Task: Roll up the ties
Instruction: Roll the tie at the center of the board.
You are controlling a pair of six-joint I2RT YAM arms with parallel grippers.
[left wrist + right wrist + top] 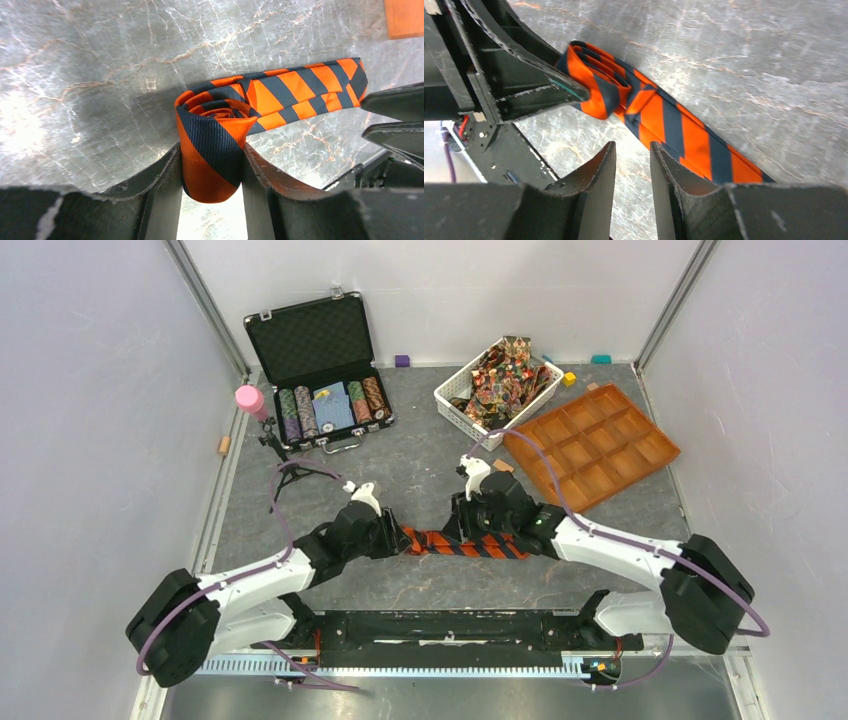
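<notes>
The orange-and-dark striped tie (280,95) lies mid-counter (420,470), between the two arms, its left end coiled. The left tool (212,167) is clamped on that coil. The right tool (633,160) stands apart and empty, just beside the flat length.

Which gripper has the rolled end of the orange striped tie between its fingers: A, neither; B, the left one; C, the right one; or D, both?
B: the left wrist view shows the coiled end of the orange striped tie pinched in the left gripper, while the right gripper shows only bare table in its gap.
</notes>
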